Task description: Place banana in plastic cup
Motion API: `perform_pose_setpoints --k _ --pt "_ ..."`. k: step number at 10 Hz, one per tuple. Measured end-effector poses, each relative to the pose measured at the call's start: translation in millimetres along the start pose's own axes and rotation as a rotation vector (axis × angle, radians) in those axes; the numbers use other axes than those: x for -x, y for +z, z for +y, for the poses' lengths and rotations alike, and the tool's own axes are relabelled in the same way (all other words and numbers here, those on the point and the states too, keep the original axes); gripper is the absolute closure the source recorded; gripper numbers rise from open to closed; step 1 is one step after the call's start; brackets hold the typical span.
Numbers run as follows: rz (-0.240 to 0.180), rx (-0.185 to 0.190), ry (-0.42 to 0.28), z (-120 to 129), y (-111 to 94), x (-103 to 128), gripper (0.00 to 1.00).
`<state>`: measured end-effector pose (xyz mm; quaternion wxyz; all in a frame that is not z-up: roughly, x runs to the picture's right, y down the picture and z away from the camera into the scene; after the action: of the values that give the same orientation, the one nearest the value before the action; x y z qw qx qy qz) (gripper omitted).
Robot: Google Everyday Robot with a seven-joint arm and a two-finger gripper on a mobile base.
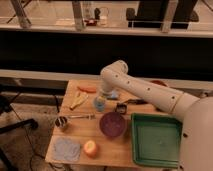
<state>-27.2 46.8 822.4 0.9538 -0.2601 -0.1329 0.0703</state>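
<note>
Banana (77, 100) lies on table (85, 131), left of plastic cup (100, 104); gripper (103, 95) hangs just above plastic cup. Gripper's state: cannot tell.

One camera, high beside the arm (145, 92), looks down on the table (86, 131), jaws mid-frame.

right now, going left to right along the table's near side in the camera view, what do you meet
blue cloth, round orange fruit, purple bowl, green tray; the end effector hangs farther back, at the plastic cup
</note>
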Motion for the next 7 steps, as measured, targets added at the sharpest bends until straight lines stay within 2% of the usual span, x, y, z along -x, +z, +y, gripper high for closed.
perform_pose_setpoints --k 2,4,7 --pt "0.001 -0.004 -0.004 -0.1 -3.0 1.4 0.36" --pt "-0.004 -0.007 -0.016 0.6 -4.2 6.5 0.21" --pt "-0.016 -0.013 -0.036 2.1 -4.5 12.1 0.2"
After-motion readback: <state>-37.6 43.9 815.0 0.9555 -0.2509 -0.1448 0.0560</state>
